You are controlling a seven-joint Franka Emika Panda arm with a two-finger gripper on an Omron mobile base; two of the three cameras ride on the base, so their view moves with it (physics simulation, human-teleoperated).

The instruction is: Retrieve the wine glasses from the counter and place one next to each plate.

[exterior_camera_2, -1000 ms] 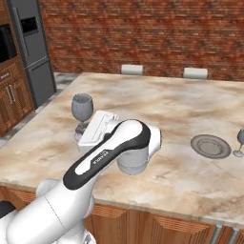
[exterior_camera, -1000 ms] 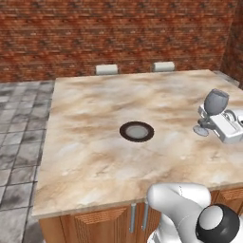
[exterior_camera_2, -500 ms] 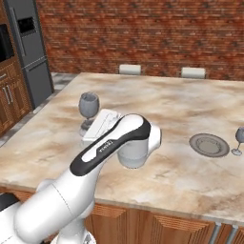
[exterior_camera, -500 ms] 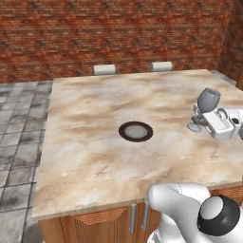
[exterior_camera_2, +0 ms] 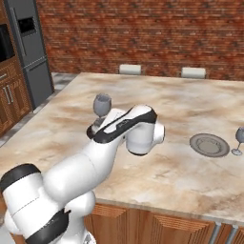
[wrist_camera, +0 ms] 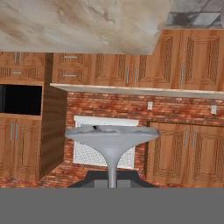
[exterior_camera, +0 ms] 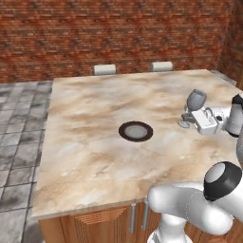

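Right now my fingers (exterior_camera: 195,119) are clenched tight on the thin stem of 1 wine glass (exterior_camera: 195,100), which I hold over the right side of the beige marbled surface (exterior_camera: 95,142). In the left base view the glass stands roughly upright, bowl above, its round foot held well above the surface just left of my white hand. In the right base view the same glass (exterior_camera_2: 102,105) shows at the far side of my forearm, toward the left half of the surface (exterior_camera_2: 181,171).

In the hand view the glass's foot (wrist_camera: 111,135) spreads wide just above my fingers, with the stem running down between them. Behind it are brown wooden cabinets (wrist_camera: 183,57) and a strip of brick wall (wrist_camera: 144,107).

The near plate (exterior_camera: 135,131), dark-rimmed with a grey centre, lies flat near the middle of the surface in the left base view, well apart from my glass and to its left. In the right base view a second plate (exterior_camera_2: 209,145) lies on the right side, and the second glass (exterior_camera_2: 239,138) stands upright just beside it on its right, at the frame's edge.
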